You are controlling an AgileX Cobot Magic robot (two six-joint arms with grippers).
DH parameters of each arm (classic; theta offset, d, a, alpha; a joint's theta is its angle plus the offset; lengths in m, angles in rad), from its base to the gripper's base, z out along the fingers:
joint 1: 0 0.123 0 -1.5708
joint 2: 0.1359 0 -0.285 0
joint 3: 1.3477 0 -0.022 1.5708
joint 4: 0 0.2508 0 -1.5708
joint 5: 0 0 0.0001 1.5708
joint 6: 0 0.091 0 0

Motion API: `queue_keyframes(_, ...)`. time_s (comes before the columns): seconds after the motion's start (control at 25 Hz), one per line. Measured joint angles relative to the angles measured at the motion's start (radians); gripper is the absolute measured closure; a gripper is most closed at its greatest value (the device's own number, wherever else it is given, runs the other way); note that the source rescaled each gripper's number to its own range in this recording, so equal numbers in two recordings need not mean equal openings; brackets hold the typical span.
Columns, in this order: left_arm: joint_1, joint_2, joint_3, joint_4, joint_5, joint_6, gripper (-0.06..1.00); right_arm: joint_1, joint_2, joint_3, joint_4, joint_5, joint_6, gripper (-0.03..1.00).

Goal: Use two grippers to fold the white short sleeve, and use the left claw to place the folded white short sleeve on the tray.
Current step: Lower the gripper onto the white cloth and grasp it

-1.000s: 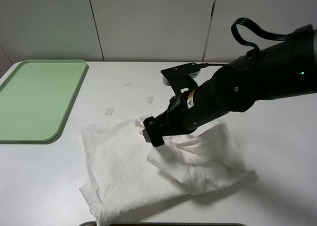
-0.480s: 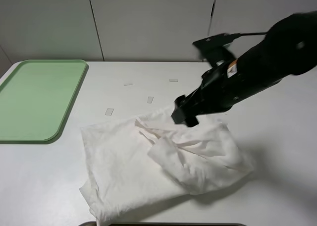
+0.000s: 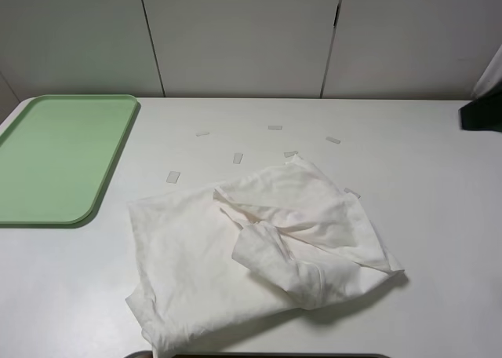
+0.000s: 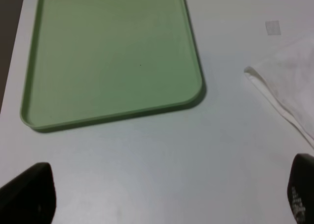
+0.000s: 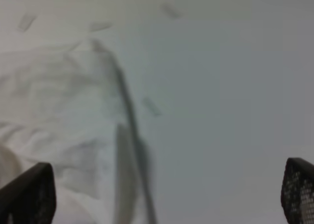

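White short sleeve (image 3: 259, 248) lies crumpled on the white table (image 3: 439, 240), roughly at its centre, partly folded over itself, with a bunched fold on its right half. It is not on the tray (image 3: 55, 158), which sits at the table's left edge, well apart from the garment. Several small pale tape strips (image 3: 173, 177) lie on the table just beyond the garment's far edge. Left claw (image 4: 164, 194): fingers spread wide, nothing between them, over bare table between the tray's near corner and a corner of the garment. Right gripper (image 5: 163, 192): fingers likewise spread apart, holding nothing, above the table beside the garment's right edge; that view is blurred
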Motion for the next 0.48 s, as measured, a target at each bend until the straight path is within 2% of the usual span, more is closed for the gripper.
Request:
queue_keyframes(0.04,0.000,0.000,0.000,0.000,0.000,0.000,0.00,-0.025,-0.043,0.000,-0.001,0.015,0.001,-0.03)
queue_keyframes(0.08,0.000,0.000,0.000,0.000,0.000,0.000,0.00,-0.087,-0.195,0.000,-0.002,0.065,0.004,-0.03)
queue_keyframes(0.12,0.000,0.000,0.000,0.000,0.000,0.000,0.00,-0.103,-0.251,0.000,-0.002,0.077,0.004,-0.03)
queue_keyframes(0.2,0.000,0.000,0.000,0.000,0.000,0.000,0.00,-0.109,-0.309,0.000,-0.002,0.085,0.004,-0.03)
queue_keyframes(0.36,0.000,0.000,0.000,0.000,0.000,0.000,0.00,-0.111,-0.576,0.000,-0.001,0.107,0.004,-0.03)
queue_keyframes(0.44,0.000,0.000,0.000,0.000,-0.001,0.000,0.00,-0.111,-0.675,0.000,-0.012,0.137,0.004,-0.03)
queue_keyframes(0.48,0.000,0.000,0.000,0.000,-0.001,0.000,0.00,-0.111,-0.748,0.000,-0.035,0.184,0.004,-0.03)
